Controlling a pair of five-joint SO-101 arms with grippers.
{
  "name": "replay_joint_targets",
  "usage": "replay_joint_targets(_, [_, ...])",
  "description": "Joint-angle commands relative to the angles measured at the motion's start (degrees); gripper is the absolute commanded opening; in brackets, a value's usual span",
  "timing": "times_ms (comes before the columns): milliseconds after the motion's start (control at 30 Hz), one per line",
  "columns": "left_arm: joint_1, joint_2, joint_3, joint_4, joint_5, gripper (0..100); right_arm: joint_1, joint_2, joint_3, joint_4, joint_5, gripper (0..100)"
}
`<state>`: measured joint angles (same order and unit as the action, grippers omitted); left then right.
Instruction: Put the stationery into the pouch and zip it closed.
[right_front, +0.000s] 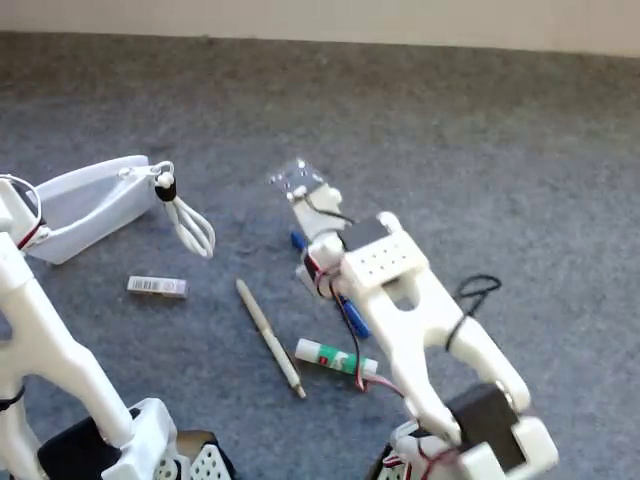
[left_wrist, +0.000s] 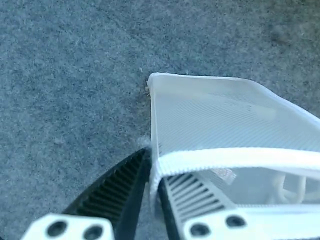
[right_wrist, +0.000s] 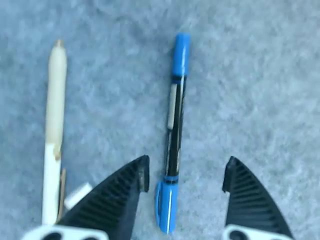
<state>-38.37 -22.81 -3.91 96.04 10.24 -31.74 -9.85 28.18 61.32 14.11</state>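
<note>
Right wrist view: we see the right claw spread wide, blue pen lying on the bench between its jaws; left claw is clamped on the pouch rim.

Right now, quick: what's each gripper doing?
Left gripper: shut on the pouch rim.
Right gripper: open, straddling the blue pen, not gripping it.

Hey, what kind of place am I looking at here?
Probably a robot practice bench: a grey carpet-like table cover, a white left arm and right arm, and loose stationery such as a pen and glue stick near a translucent pouch.
</note>
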Motion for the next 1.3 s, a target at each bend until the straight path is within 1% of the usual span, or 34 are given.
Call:
replay_joint_targets(0, [0.04, -0.13, -0.22, -0.97, 0.18, 1, -0.84, 8.84, -12.26, -0.66, -1.14, 22.7])
replay_joint_targets(267, [0.04, -0.13, -0.22, -0.88, 0.00, 1, -0.75, 21.76, -24.13, -0.66, -1.14, 22.7])
replay_joint_targets(600, [0.04, -0.13, -0.22, -1.05, 0.00, 1, -0.84, 29.93, -30.64, -0.66, -1.23, 22.6])
replay_joint_targets(667, [0.04, -0.13, -0.22, -1.05, 0.00, 1, -0.84, 31.87, -31.69, -0.66, -1.23, 20.3])
replay_joint_targets(800, [0.04, -0.13, -0.22, -1.05, 0.00, 1, -0.84, 35.65, -34.07, -0.66, -1.23, 11.3])
replay_joint_targets(1000, [0.04, -0.13, -0.22, -1.05, 0.00, 1, -0.57, 38.37, -35.47, -0.40, -1.23, 0.6])
replay_joint_targets(1200, [0.04, -0.13, -0.22, -0.97, 0.00, 1, -0.84, 32.92, -34.77, -0.22, -1.32, 0.6])
replay_joint_targets(1267, [0.04, -0.13, -0.22, -0.97, 0.00, 1, -0.84, 31.16, -33.27, 0.22, -3.60, 0.5])
